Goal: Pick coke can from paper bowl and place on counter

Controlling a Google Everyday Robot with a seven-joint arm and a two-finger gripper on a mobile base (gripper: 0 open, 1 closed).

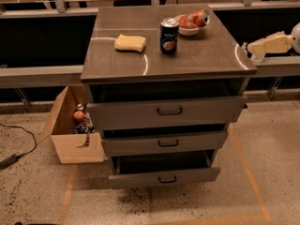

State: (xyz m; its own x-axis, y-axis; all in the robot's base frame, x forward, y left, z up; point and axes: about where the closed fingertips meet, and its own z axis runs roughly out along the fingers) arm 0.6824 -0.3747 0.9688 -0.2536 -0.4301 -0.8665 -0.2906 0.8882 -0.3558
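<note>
One coke can [193, 19], lying on its side in the one paper bowl [186, 31] at the far right of the table [201, 55], probably laid flat because so shallow a dish gives no steady footing. Just in front of the bowl, one dark blue can [169, 36], upright, likely blocking a straight frontal reach. One yellow sponge [130, 43] to the left, well apart. One pincer [251, 50], hovering off the table's right edge, apart from the coke can, seemingly placed to come in from the unblocked side. Impossible to tell whether released or clenched. Three drawers [168, 110] below, each pulled partly out. One cardboard box [70, 135] on the floor at left.
</note>
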